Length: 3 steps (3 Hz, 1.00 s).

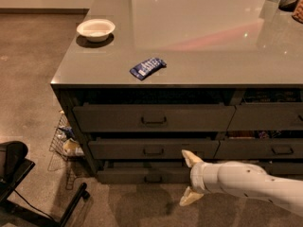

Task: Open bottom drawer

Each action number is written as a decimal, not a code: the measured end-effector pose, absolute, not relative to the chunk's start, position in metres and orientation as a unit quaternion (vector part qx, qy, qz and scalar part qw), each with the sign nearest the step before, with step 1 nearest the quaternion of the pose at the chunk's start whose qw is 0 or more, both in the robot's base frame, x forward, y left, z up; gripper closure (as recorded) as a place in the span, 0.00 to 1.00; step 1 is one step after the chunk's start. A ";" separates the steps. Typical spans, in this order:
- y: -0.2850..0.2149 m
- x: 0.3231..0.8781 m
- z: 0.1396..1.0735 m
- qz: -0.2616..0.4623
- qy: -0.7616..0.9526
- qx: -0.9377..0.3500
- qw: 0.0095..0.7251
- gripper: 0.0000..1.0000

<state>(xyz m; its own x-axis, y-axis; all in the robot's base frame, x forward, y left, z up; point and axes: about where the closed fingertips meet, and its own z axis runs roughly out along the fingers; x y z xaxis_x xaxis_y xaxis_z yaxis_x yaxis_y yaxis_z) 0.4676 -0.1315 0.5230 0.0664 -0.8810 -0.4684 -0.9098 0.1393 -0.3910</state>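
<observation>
your desk fills most of the view: a grey top over two stacks of dark drawers. your white arm enters from the lower right, low in front of the wide stack. the bottom drawer is the lowest of the three wide ones, just above the floor. it appears shut, its small centre pull untouched. your gripper hangs just right of that pull, jaws spread open, holding nothing. a wire basket stands at the desk's left side. on top sit a white bowl near the left corner and a blue packet near the front edge.
</observation>
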 end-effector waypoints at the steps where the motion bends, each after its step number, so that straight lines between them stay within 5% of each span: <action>1: -0.146 0.510 0.455 0.012 0.663 -0.657 0.359 0.00; 3: -0.155 0.528 0.371 0.026 0.670 -0.663 0.333 0.00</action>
<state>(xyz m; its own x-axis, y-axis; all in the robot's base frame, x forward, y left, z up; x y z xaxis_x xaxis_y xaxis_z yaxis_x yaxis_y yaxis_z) 0.5278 -0.1545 0.3708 0.1011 -0.8708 -0.4811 -0.9057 0.1197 -0.4068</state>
